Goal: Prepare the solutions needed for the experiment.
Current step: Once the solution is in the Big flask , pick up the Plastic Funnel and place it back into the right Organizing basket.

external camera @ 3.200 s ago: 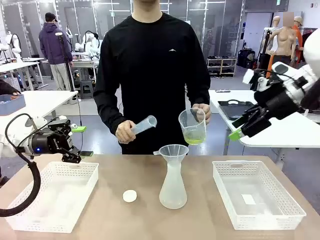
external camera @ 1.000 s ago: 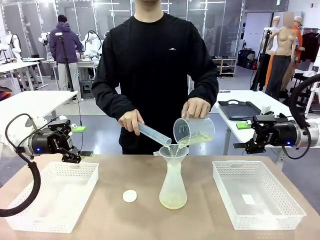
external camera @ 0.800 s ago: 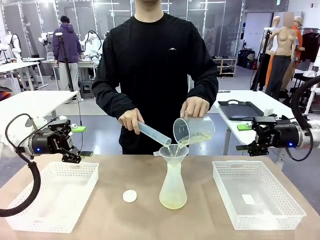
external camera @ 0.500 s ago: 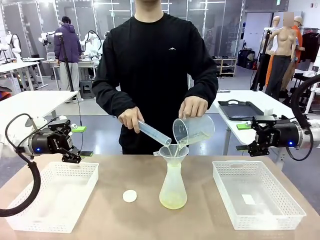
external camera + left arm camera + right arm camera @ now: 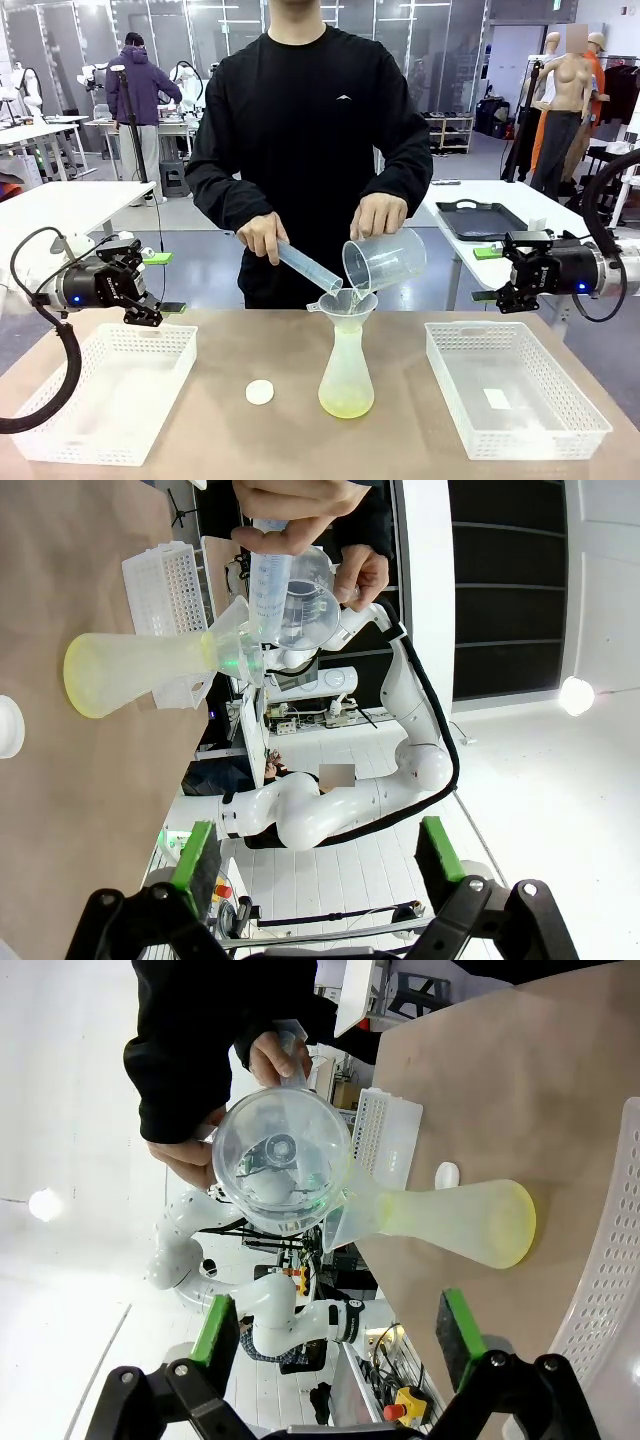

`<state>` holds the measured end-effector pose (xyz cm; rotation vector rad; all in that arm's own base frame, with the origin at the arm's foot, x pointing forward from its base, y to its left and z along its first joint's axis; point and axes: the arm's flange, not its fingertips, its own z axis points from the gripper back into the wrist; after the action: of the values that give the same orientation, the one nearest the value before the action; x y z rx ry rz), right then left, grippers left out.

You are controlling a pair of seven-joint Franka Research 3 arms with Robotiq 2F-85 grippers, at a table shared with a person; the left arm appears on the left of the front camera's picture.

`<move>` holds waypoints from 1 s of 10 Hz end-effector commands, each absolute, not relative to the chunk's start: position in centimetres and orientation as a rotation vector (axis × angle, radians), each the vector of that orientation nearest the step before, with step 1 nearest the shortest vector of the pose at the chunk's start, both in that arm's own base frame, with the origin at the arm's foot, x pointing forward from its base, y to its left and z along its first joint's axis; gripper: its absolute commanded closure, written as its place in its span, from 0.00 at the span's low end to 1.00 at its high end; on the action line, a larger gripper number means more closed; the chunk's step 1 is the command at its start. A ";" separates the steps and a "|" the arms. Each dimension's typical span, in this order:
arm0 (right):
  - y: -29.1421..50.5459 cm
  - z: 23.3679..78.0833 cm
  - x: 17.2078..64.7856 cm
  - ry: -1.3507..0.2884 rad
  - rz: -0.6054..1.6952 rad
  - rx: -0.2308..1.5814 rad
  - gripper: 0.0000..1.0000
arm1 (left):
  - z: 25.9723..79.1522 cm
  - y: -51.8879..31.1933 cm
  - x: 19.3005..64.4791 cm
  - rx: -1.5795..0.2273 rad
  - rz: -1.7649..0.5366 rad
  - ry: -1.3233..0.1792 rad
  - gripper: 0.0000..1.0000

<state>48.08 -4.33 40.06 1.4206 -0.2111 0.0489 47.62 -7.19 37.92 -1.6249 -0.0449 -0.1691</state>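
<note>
A translucent conical flask (image 5: 346,372) with a funnel (image 5: 346,301) stands mid-table, a shallow layer of yellow-green solution (image 5: 346,404) in its base. The person tips a nearly empty beaker (image 5: 384,262) and a graduated cylinder (image 5: 306,268) over the funnel. My left gripper (image 5: 158,286) hovers open above the left basket's far edge, holding nothing. My right gripper (image 5: 486,273) hangs open above the right basket's far edge, also holding nothing. The left wrist view shows the flask (image 5: 140,665) and its own gripper (image 5: 315,855). The right wrist view shows the flask (image 5: 450,1222), beaker (image 5: 280,1165) and its own gripper (image 5: 337,1330).
A white basket (image 5: 150,345) sits at the table's left and another white basket (image 5: 455,375) at its right. A small white round cap (image 5: 260,392) lies left of the flask. The person stands at the far edge, both hands over the flask.
The person has tilted the beaker further and its liquid has drained into the flask, whose level rose. My right arm came down from a raised pose to the table's right side, then held still.
</note>
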 end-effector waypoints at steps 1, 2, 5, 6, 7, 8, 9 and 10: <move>-4.3 40.1 48.1 -0.223 0.060 1.419 0.00 | 38.1 -7.3 47.5 -1.632 -0.163 -0.045 0.00; -4.3 40.1 48.1 -0.223 0.060 1.419 0.00 | 38.1 -7.3 47.5 -1.632 -0.163 -0.045 0.00; -4.3 40.1 48.1 -0.223 0.060 1.419 0.00 | 38.1 -7.3 47.5 -1.632 -0.163 -0.045 0.00; -4.3 40.1 48.1 -0.223 0.060 1.419 0.00 | 38.1 -7.3 47.5 -1.632 -0.163 -0.045 0.00; -4.3 40.1 48.1 -0.223 0.060 1.419 0.00 | 38.1 -7.3 47.5 -1.632 -0.163 -0.045 0.00; -4.3 40.1 48.1 -0.223 0.060 1.419 0.00 | 38.1 -7.3 47.5 -1.632 -0.163 -0.045 0.00; -4.3 40.1 48.1 -0.223 0.060 1.419 0.00 | 38.1 -7.3 47.5 -1.632 -0.163 -0.045 0.00; -4.3 40.1 48.1 -0.223 0.060 1.419 0.00 | 38.1 -7.3 47.5 -1.632 -0.163 -0.045 0.00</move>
<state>48.11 -4.33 40.10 1.4203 -0.2117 0.0497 47.62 -7.19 37.92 -1.6249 -0.0449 -0.1691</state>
